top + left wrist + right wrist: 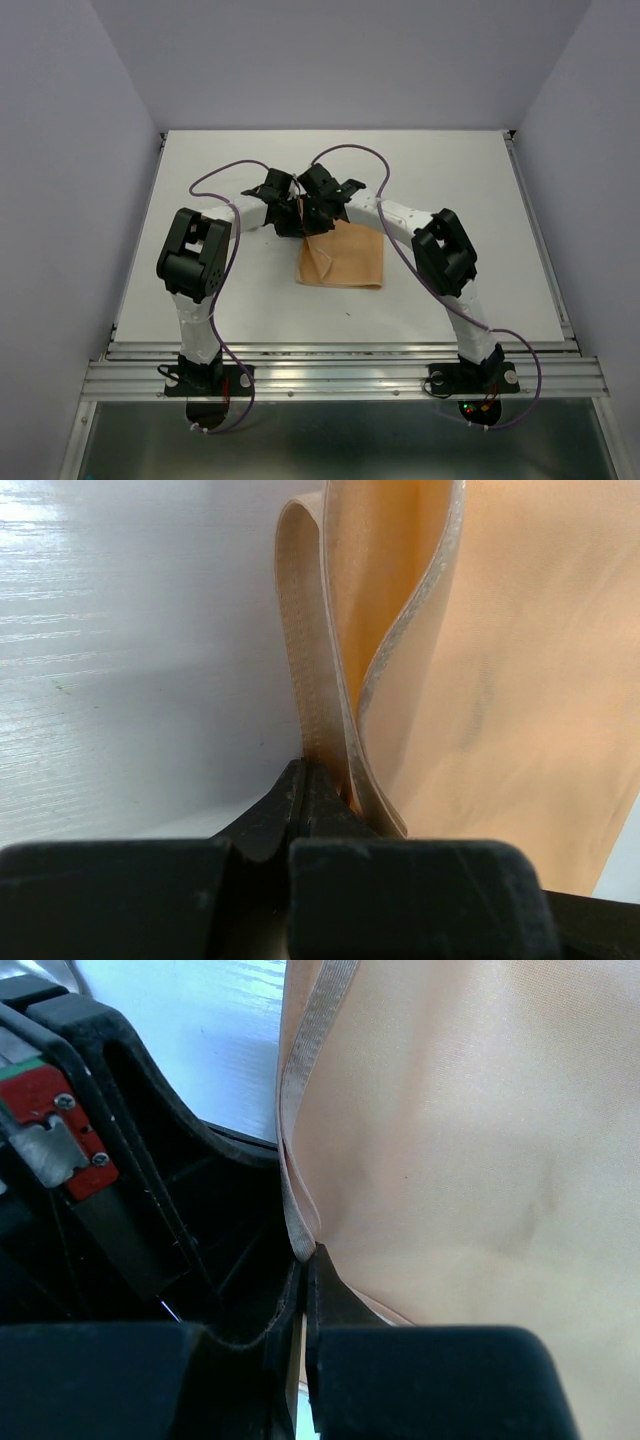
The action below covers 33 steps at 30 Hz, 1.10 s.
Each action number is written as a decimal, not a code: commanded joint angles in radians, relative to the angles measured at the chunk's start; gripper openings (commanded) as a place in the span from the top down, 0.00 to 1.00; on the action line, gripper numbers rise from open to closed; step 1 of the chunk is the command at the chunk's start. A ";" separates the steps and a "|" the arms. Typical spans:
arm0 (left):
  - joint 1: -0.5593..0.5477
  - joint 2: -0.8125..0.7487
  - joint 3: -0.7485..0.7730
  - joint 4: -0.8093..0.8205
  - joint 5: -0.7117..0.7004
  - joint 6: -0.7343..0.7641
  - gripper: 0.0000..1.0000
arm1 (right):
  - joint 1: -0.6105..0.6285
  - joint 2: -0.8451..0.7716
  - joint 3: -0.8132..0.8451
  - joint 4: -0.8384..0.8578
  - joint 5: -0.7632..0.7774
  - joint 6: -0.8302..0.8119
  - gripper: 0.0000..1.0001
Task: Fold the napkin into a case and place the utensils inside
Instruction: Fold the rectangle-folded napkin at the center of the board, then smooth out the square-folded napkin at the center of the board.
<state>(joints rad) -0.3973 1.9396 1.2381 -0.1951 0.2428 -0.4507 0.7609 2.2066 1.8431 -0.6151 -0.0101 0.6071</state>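
Right, one napkin [345, 262] on the table [450, 190]: peach-orange, lying about mid-table, with two arms meeting over its far left corner. Two grippers, both busy. The left gripper [303, 772] has its jaws pressed together on a hemmed edge of the cloth, and that edge rises from the pinch in a loop, with two hemmed layers showing side by side. The right gripper [306, 1260] sits just beside it, jaws likewise nipped tight on a hem of the same napkin. The other gripper's black body fills the left of its view. The napkin's near part lies on the white surface.
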 commanded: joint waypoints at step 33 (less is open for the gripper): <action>0.037 -0.103 -0.146 -0.076 -0.063 0.029 1.00 | -0.038 -0.285 -0.421 0.199 0.091 0.099 0.79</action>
<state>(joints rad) -0.3641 1.8549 1.1435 -0.2199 0.1917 -0.4431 0.7284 1.8996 1.4204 -0.4480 0.0582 0.6868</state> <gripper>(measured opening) 0.022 0.266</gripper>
